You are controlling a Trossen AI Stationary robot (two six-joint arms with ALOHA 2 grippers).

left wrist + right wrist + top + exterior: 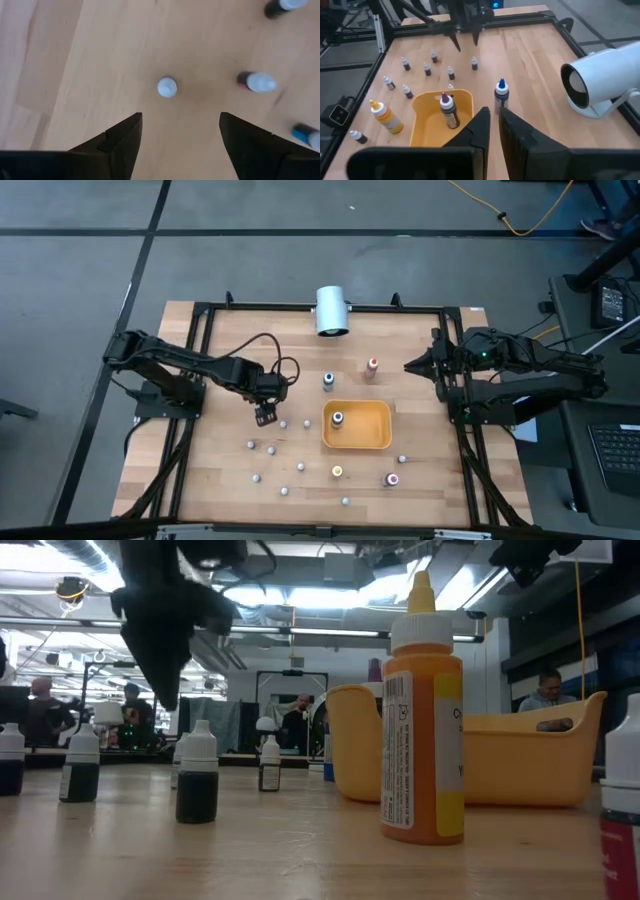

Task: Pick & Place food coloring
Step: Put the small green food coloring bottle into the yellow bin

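Several tiny food coloring bottles with pale caps stand scattered on the wooden table, for instance one bottle [270,449]. My left gripper [264,417] hangs open above them, pointing steeply down. In its wrist view one white-capped bottle [167,87] stands on the table just ahead of the gap between the fingers [125,137], untouched. The low view shows the same gripper [165,680] clear of the table. My right gripper [495,125] waits shut, raised at the table's right edge [412,366].
An orange-yellow tray [372,438] with one bottle [337,418] in it sits right of centre. Larger bottles stand near it: a blue one [328,380], a red one [372,367] and an orange one [422,720]. A white cylinder [332,310] lies at the far edge.
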